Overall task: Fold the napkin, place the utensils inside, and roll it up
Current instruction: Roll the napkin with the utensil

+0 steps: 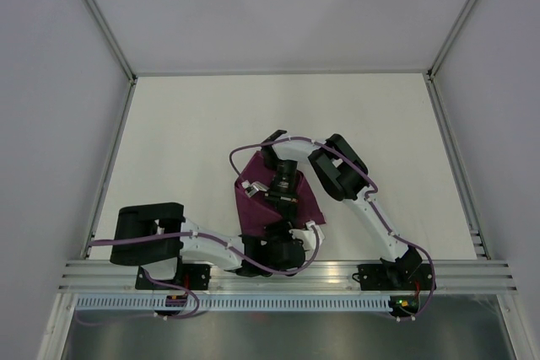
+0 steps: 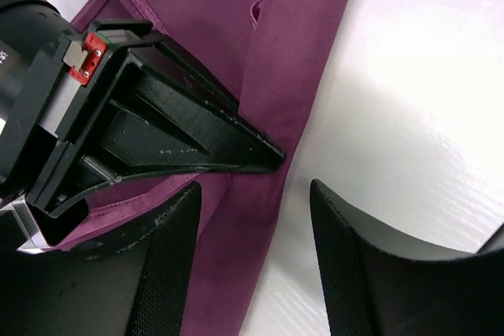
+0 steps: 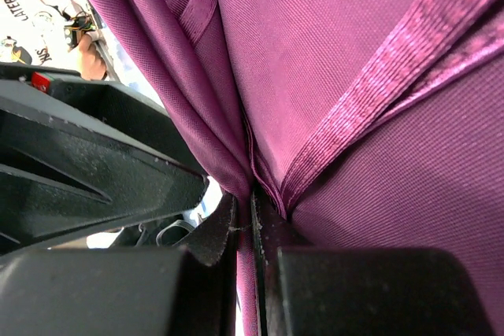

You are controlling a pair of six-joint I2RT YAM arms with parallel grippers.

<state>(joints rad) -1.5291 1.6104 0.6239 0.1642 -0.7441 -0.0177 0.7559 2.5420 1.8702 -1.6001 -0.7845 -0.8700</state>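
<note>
While the right tool (image 3: 246, 214) pinches the napkin (image 3: 354, 76), the left tool (image 2: 252, 194) is spread astride its edge.

Overhead looks down; wrist cameras closely share the napkin (image 2: 299, 37).

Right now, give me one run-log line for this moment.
napkin: on table | right gripper: shut on napkin | left gripper: open, over napkin edge

The right gripper (image 3: 246, 226) pinches a fold of the purple napkin (image 3: 339, 76) between its two fingers. A black robot part (image 3: 87, 171) sits just left of the cloth.
</note>
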